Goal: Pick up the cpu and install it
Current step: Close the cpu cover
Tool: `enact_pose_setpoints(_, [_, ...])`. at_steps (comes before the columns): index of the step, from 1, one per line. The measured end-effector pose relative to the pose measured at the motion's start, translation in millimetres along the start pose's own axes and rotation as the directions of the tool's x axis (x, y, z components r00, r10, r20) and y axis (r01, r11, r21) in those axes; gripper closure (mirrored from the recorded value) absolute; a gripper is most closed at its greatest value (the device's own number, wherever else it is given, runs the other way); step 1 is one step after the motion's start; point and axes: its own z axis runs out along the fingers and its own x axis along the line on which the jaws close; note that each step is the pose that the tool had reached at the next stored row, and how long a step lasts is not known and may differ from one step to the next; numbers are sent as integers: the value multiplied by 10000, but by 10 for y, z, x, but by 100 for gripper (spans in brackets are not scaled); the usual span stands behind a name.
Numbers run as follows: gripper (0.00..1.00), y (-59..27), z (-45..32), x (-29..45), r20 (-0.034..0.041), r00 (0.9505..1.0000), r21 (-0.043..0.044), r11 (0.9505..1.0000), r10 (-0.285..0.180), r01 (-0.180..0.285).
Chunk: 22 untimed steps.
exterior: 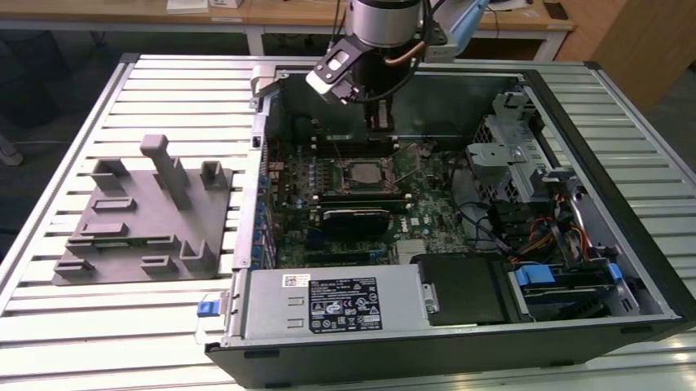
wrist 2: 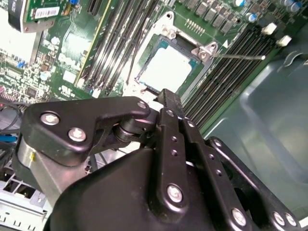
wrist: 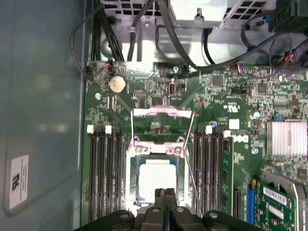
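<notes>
Since the open black metal computer case (exterior: 435, 358) takes up most of the slatted aluminium table (exterior: 163, 90), I'll go front to back thru what's in it. Nearest edge: a silver power supply box (exterior: 272, 305) w/ a label. Beside it, toward the exterior view's right, is a black rectangular block w/ a glossy top (exterior: 468, 289).

Behind those lies the green motherboard (exterior: 429, 216), w/ a metal drive cage (exterior: 511, 159) and coloured cables (exterior: 533, 236) on the exterior view's right. Roughly level w/ that but outside the case, on the exterior view's left, a grey plastic fixture (exterior: 142, 220) sits on the table.

Mid-board is the dark square socket frame (wrist: 136, 175), its hinged metal plate (wrist: 162, 113) flipped up and the thin metal lever (wrist 2: 238, 57) swung out. The cpu (wrist: 156, 179) (wrist 2: 166, 72), a small flat square chip w/ a pale silver-white top, sits inside that socket, flat afaict.

The black gripper (wrist: 165, 191) hangs some way above the chip, fingers pressed together w/ nothing between them. The tips don't touch the cpu, though they cover its edge in both wrist views. In the exterior view the arm is cut off at the top, but the cpu can be made out in the socket. Furthest back: pale wooden desks (exterior: 272, 12).
</notes>
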Motion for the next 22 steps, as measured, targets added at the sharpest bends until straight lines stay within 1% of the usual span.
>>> enact_pose_setpoints(4, [89,114,4,0,-1,10000,1,10000,0,0])
enact_pose_setpoints(11, [89,388,13,-1,-1,10000,11,10000,0,0])
enact_pose_setpoints(22, [89,768,26,0,-1,10000,24,10000,0,0])
